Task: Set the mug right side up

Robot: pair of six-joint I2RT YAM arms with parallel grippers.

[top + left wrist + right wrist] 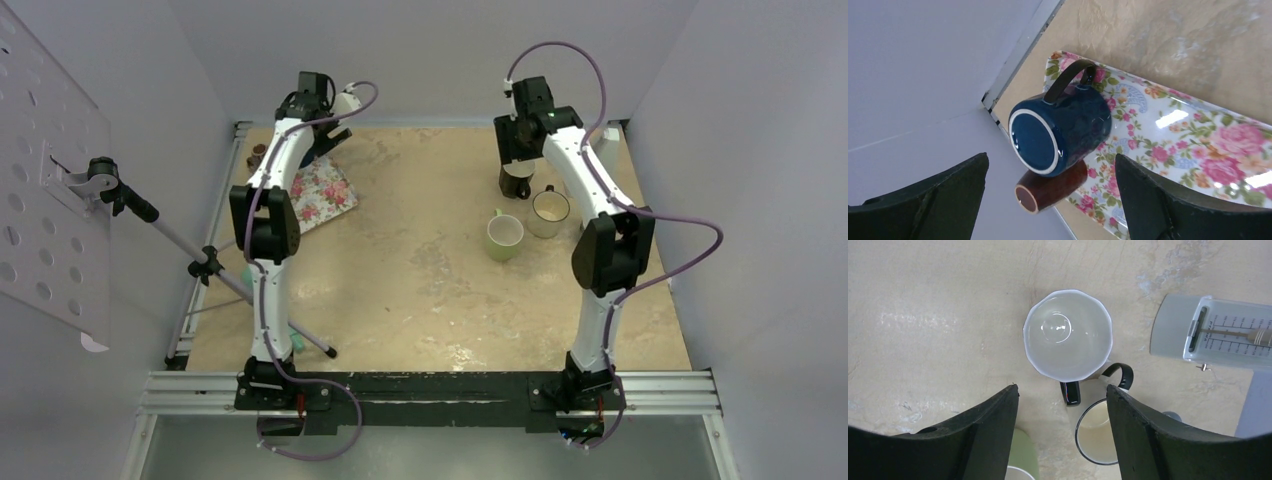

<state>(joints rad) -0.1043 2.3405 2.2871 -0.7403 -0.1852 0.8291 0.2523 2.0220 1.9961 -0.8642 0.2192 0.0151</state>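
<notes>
A dark blue mug point(1068, 130) stands mouth down on a floral tray point(1198, 150), its white-ringed base facing my left wrist camera and its dark handle pointing away. My left gripper point(1051, 157) is open, a finger on each side of the mug and short of it, touching nothing. In the top view the left gripper point(335, 135) hangs over the back of the tray point(325, 195), and the arm hides the blue mug. My right gripper point(1062, 387) is open and empty above an upright black mug with a white inside point(1068, 335), also seen from above point(516, 182).
A brown cup point(1050, 190) stands mouth down just left of the blue mug, at the tray's edge near the wall. An upright cream mug point(548, 212) and green mug point(504, 236) stand near the black one. A grey scale-like device point(1213, 332) lies at the back right. A tripod point(205, 265) leans in at the left.
</notes>
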